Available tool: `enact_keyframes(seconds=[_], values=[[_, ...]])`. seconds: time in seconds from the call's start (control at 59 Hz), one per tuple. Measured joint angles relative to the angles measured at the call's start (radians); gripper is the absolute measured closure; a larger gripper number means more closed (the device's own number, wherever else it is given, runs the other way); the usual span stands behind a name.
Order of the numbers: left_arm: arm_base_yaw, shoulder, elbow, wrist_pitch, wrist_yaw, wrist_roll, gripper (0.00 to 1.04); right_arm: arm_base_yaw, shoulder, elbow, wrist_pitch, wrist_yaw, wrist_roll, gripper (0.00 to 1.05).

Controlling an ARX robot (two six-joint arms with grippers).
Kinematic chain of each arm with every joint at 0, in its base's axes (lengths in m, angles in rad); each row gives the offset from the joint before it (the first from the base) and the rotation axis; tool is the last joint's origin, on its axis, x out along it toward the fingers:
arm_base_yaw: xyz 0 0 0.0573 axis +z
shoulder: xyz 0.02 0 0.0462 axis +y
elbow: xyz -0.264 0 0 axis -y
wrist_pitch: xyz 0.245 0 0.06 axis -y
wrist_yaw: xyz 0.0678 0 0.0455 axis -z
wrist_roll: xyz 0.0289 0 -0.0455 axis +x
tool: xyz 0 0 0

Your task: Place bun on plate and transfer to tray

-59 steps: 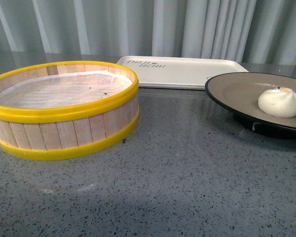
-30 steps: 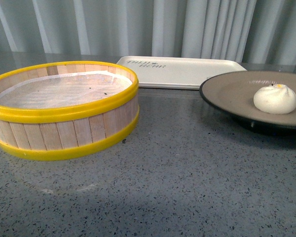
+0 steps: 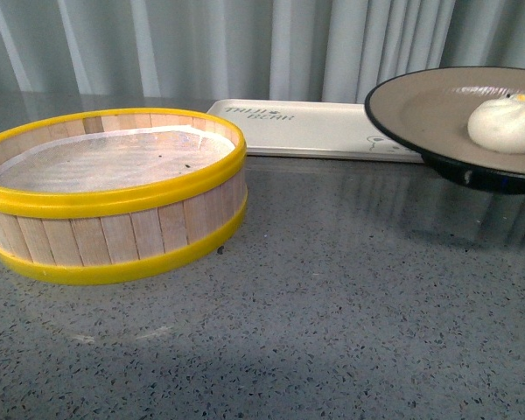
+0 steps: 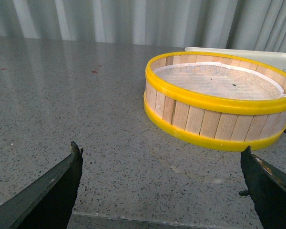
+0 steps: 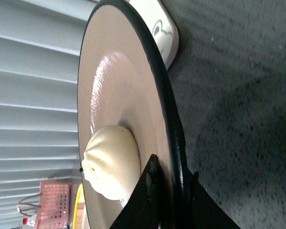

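I see one bun on the one plate, whose rim my right end effector is clenched on, holding it clear of the table by the one tray. My left end effector hangs released near the one steamer basket.

Wooden steamer basket, slatted wall, yellow bands at top and bottom, stands upright on the grey speckled countertop. White paper liner lies inside, bearing a few dark specks. Pale pleated curtain hangs behind.
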Motion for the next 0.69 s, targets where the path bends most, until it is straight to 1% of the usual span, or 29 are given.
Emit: enact_keyframes(seconds=[0.102,0.186,0.271,0.458,0.695], values=[[0.0,0.0,0.0,0.0,0.0,0.0,0.07,-0.036,0.095,0.117,0.005,0.0,-0.008,1.02],[0.0,0.0,0.0,0.0,0.0,0.0,0.07,-0.047,0.209,0.242,-0.001,-0.009,-0.018,1.02],[0.0,0.0,0.0,0.0,0.0,0.0,0.07,-0.045,0.346,0.408,-0.027,-0.023,-0.014,1.02],[0.0,0.0,0.0,0.0,0.0,0.0,0.07,-0.008,0.605,0.731,-0.129,-0.006,0.011,1.02],[0.0,0.0,0.0,0.0,0.0,0.0,0.07,0.028,0.722,0.9,-0.175,-0.019,0.017,1.02]])
